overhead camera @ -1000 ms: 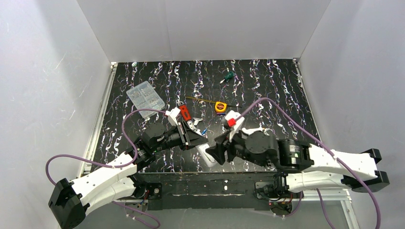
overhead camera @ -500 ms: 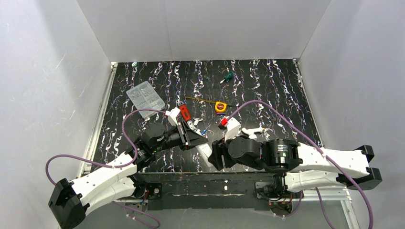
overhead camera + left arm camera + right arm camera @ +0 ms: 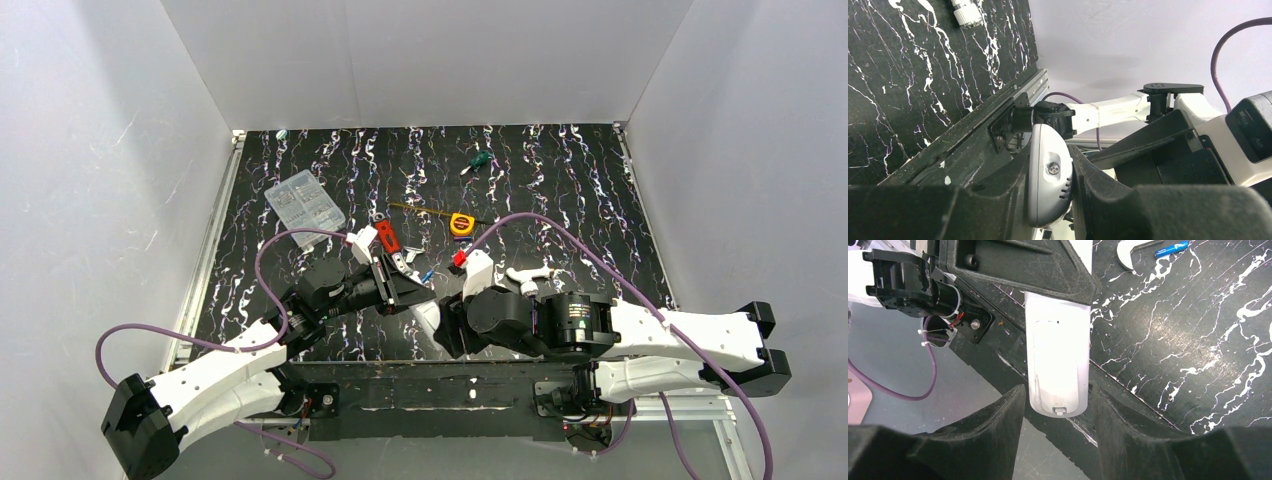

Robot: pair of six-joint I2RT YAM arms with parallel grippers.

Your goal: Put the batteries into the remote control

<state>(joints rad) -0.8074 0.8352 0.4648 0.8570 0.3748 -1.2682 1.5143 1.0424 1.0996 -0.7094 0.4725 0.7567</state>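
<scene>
The white remote control [image 3: 427, 318] is held off the table near the front edge by my left gripper [image 3: 408, 292], which is shut on its sides. In the left wrist view its end [image 3: 1048, 180] is clamped between the jaws. In the right wrist view its plain back with the cover latch [image 3: 1058, 365] faces the camera. My right gripper [image 3: 1055, 427] is open and its jaws straddle the remote's free end without touching. It shows in the top view too [image 3: 449, 325]. One blue battery [image 3: 1171, 248] lies on the table; it is also in the top view [image 3: 428, 275].
A clear parts box [image 3: 305, 200], a yellow tape measure [image 3: 461, 223], a green screwdriver [image 3: 476, 161], a red-handled tool [image 3: 386, 236], silvery bits [image 3: 404, 262] and a white fitting [image 3: 528, 273] lie on the black marbled table. The metal front rail [image 3: 1128, 390] runs under the remote.
My right arm has moved left to the remote, and its open jaws now sit around the remote's free end. The left gripper and the remote have stayed put.
</scene>
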